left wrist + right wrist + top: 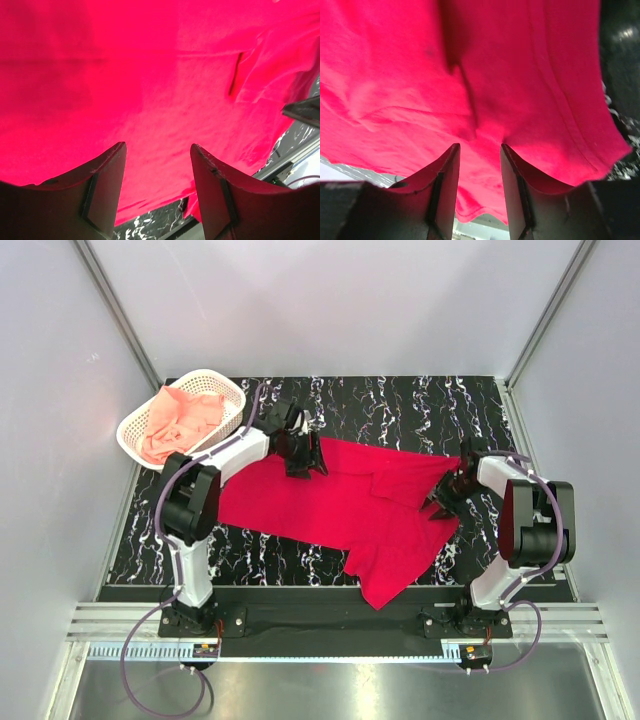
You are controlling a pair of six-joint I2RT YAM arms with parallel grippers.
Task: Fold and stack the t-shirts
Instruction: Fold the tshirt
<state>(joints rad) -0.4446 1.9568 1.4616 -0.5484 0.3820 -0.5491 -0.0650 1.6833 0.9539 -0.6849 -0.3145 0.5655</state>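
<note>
The crimson red t-shirt (pixel 330 505) lies spread across the black marbled mat (pixel 400 405), with one part hanging toward the near edge. My left gripper (pixel 305 466) is low over the shirt's far edge; in the left wrist view (pixel 157 145) it is open, with red cloth (pixel 150 75) beneath and nothing between the fingers. My right gripper (pixel 438 504) is over the shirt's right end; in the right wrist view (pixel 479 145) its fingers stand apart over wrinkled red cloth (pixel 395 75). The salmon-pink t-shirt (pixel 180 422) lies crumpled in the basket.
The white lattice basket (pixel 205 374) stands at the mat's far left corner. Grey walls close in both sides and the back. A black bar and metal rails run along the near edge by the arm bases.
</note>
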